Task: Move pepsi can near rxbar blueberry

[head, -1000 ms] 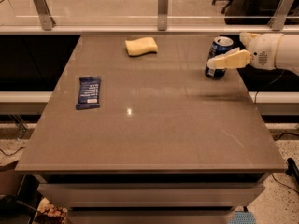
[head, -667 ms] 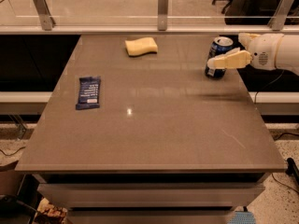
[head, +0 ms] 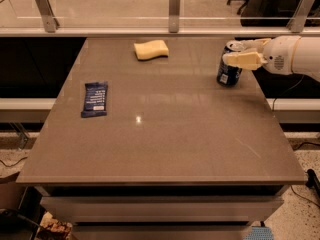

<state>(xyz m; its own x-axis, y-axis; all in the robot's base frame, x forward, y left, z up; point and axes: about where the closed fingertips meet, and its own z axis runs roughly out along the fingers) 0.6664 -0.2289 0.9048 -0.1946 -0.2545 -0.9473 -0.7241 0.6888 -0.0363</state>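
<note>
The pepsi can (head: 228,73), blue with a silver top, stands slightly tilted at the table's far right edge. My gripper (head: 248,53) reaches in from the right, with its pale fingers (head: 243,60) on either side of the can's upper part, closing on it. The can's base looks to be at or just above the tabletop. The rxbar blueberry (head: 94,99), a flat dark blue wrapper with a white label, lies on the left side of the table, far from the can.
A pale yellow sponge (head: 151,49) lies at the back middle of the brown table (head: 165,144). A glass rail with metal posts (head: 174,3) runs behind the table. The floor drops away on the right and in front.
The gripper stays at the can, now about half closed and still closing, its near finger shifted very slightly left. The can has shifted slightly left and tipped a little; the bar and sponge have not moved.
</note>
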